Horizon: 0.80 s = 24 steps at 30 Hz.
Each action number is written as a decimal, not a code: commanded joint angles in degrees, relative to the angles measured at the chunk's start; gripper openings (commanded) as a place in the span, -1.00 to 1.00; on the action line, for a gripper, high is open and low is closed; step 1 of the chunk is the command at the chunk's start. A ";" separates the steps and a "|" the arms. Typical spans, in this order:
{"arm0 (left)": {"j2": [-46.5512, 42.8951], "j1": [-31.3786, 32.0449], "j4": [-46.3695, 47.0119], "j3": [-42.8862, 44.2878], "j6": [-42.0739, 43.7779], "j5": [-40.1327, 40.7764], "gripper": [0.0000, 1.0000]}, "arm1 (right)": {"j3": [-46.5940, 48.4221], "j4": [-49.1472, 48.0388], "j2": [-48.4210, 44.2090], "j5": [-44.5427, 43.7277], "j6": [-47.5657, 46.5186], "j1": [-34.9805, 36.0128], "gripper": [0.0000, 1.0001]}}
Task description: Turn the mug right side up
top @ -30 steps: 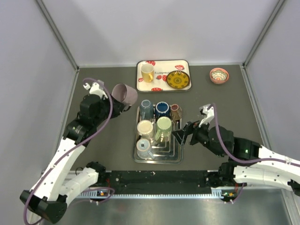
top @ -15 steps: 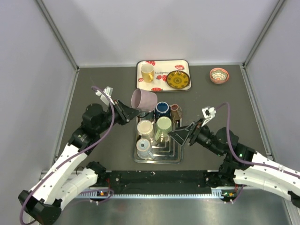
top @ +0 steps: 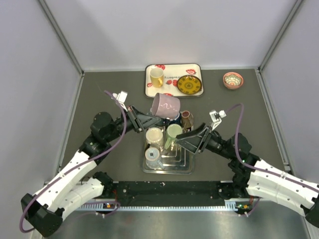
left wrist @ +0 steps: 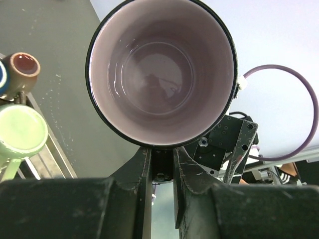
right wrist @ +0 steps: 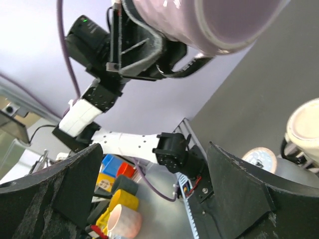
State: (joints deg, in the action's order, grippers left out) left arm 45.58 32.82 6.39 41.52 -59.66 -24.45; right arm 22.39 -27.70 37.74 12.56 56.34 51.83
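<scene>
Mug (top: 166,105) moved right, above rack (top: 172,167); left jaws pinching it, right jaws spread.

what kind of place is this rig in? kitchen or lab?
Probably a lab test cell, not a kitchen: plain grey walls box in a dark table, two robot arms are bolted at its near edge, and mugs sit staged on a metal rack.

My left gripper (top: 150,118) has carried the lilac mug (top: 166,105) rightward, from beside the dish rack (top: 187,167) to above its far row. From overhead the mug now shows its side wall, not a round end. My right gripper (top: 183,143) has moved left, over the rack's right edge.
</scene>
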 commanded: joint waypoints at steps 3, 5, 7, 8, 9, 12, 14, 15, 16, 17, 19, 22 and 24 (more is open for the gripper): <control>0.47 2.60 14.26 0.41 -2.83 -2.01 -1.00 | 3.18 -11.40 3.66 5.37 0.96 -1.47 0.70; 0.91 3.47 14.26 0.76 -2.92 -1.83 -1.00 | 3.18 -13.15 5.41 5.63 1.67 -2.96 0.70; 1.26 4.44 14.52 1.02 -2.92 -1.57 -1.00 | 3.01 -14.30 6.64 5.90 2.46 -3.75 0.69; 1.35 4.80 14.61 1.11 -2.83 -1.31 -1.00 | 3.09 -14.48 6.91 5.64 2.64 -4.63 0.68; 1.44 5.06 14.61 1.20 -2.83 -1.30 -1.00 | 3.01 -14.83 7.26 5.38 3.07 -4.90 0.67; 1.79 6.29 14.70 1.72 -2.48 -0.96 -1.00 | 2.57 -17.46 8.58 4.85 4.04 -5.86 0.64; 1.97 7.08 14.70 1.81 -2.31 -0.60 -1.00 | 3.09 -18.44 9.72 4.58 4.22 -5.95 0.63; 2.31 7.43 14.79 1.90 -2.30 -0.51 -1.00 | 3.44 -18.79 10.07 4.67 4.13 -6.04 0.61; 2.40 7.96 14.79 1.90 -2.04 -0.43 -1.00 | 3.97 -19.40 10.51 4.76 4.22 -6.04 0.60; 2.49 8.22 14.70 1.99 -1.95 -0.25 -1.00 | 4.24 -20.01 11.39 5.11 4.39 -6.04 0.59; 2.67 8.93 14.70 1.90 -1.86 -0.25 -1.00 | 5.11 -20.81 12.45 5.46 4.66 -6.22 0.56; 3.02 9.72 14.70 1.90 -1.60 -0.16 -1.00 | 5.47 -23.61 14.29 6.42 5.80 -6.74 0.52; 2.93 9.98 14.52 1.64 -1.51 -0.25 -1.00 | 5.29 -25.72 15.87 7.39 7.90 -7.27 0.47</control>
State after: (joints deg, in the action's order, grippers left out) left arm 49.17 41.63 12.91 40.93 -61.58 -24.29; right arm 24.53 -45.01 51.59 17.93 61.36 45.87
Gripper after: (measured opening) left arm 0.200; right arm 0.758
